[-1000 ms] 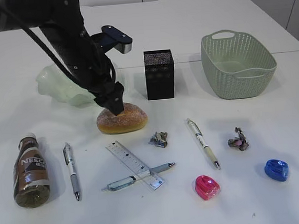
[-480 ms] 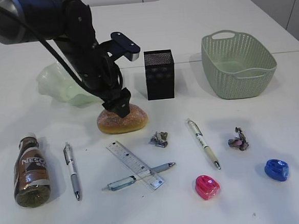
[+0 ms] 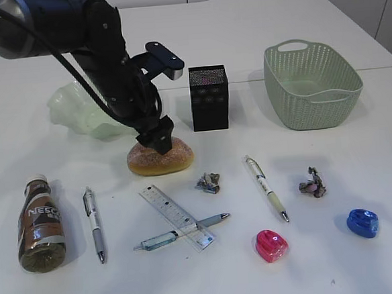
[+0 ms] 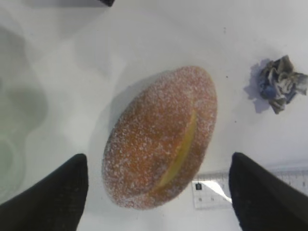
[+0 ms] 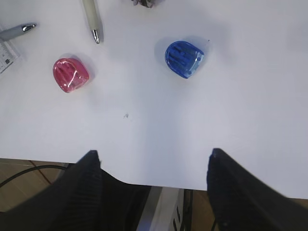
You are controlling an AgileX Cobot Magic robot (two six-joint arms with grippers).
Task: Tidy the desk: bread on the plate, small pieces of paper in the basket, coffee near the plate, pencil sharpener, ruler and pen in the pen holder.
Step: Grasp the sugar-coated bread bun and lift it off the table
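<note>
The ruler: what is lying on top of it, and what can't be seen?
A grey-tipped pen lies across the ruler near its lower end, covering that stretch of its markings. What lies beneath the ruler cannot be seen; only table shows around it.

Slanted front view; wrist views straight down, left close over bread [image 4: 161,139]

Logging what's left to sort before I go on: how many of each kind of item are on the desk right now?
Bread: 1
Coffee bottle: 1
Pens: 3
Ruler: 1
Pencil sharpeners, pink and blue: 2
Crumpled paper pieces: 2
Plate: 1
Pen holder: 1
Basket: 1
Total: 13
</note>
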